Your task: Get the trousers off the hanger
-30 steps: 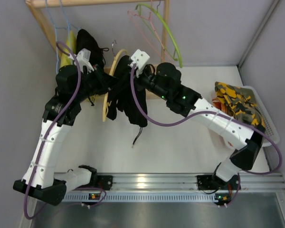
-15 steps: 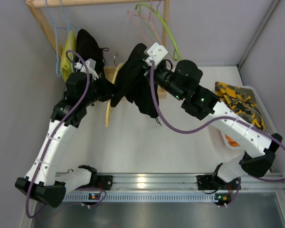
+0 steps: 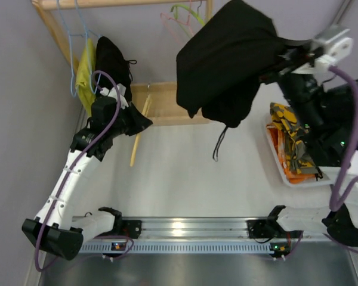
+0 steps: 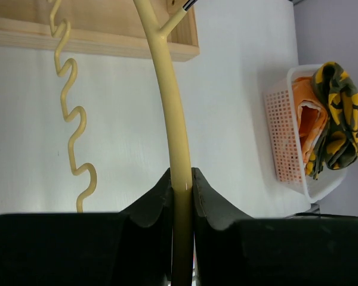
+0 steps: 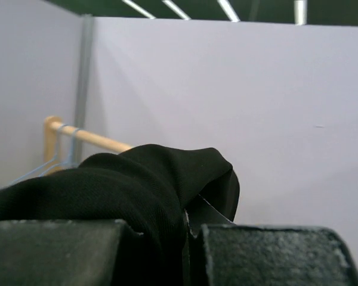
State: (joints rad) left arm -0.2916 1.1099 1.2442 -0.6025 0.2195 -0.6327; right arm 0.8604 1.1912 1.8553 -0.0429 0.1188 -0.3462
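Observation:
The black trousers [image 3: 227, 59] hang bunched from my right gripper [image 3: 286, 56], lifted high at the upper right, clear of the hanger; a thin drawstring [image 3: 218, 143] dangles below them. In the right wrist view the gripper [image 5: 188, 223] is shut on the black cloth [image 5: 137, 185]. My left gripper [image 3: 137, 122] is shut on the cream-yellow hanger [image 3: 137, 146], which points down toward the table at the left. In the left wrist view the jaws [image 4: 181, 179] pinch the bare hanger arm [image 4: 170, 107]; nothing hangs on it.
A wooden rack [image 3: 161, 101] stands at the back with a second black garment [image 3: 110, 59], a yellow cloth [image 3: 85, 71], blue wire hangers [image 3: 71, 36] and a green hanger [image 3: 188, 9]. A white basket [image 3: 274, 158] at the right holds the camouflage cloth [image 3: 289, 128].
My right gripper has pulled the trousers up and to the right, off the hanger. My left gripper keeps hold of the hanger, which is now bare.

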